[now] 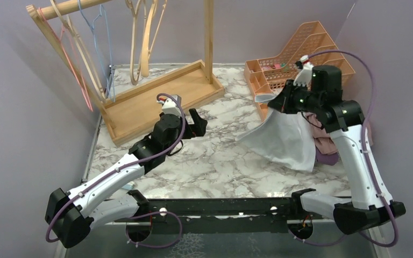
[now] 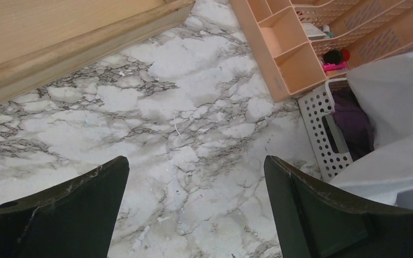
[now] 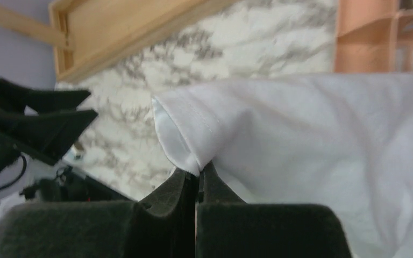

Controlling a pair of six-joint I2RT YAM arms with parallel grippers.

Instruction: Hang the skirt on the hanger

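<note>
- You are pinching the skirt [image 1: 285, 137] with your right gripper [image 3: 196, 174]. Its fingers are pressed together on a folded edge of the white cloth.
- You are holding the skirt up on the right side of the table [image 1: 215, 161]. The cloth is hanging down, and its bottom edge looks to be resting on the table, just beside the white basket [image 2: 317, 129].
- Your left gripper [image 2: 196, 161] is spread wide and is holding nothing. It is hovering over the middle of the table, near the wooden tray [image 1: 156, 102] of the rack.
- The hangers [image 1: 140, 43] are hanging on the rack at the far left, well apart from the skirt.
- I think you are doing the lifting step. The skirt is up, but it is not on a hanger yet.
- Next you are likely needing a hanger. Your left gripper is nearest the rack, so it could go for one while your right brings the skirt over to the left.
- You are gripping only one small bit of cloth, so it could slip out.
</note>
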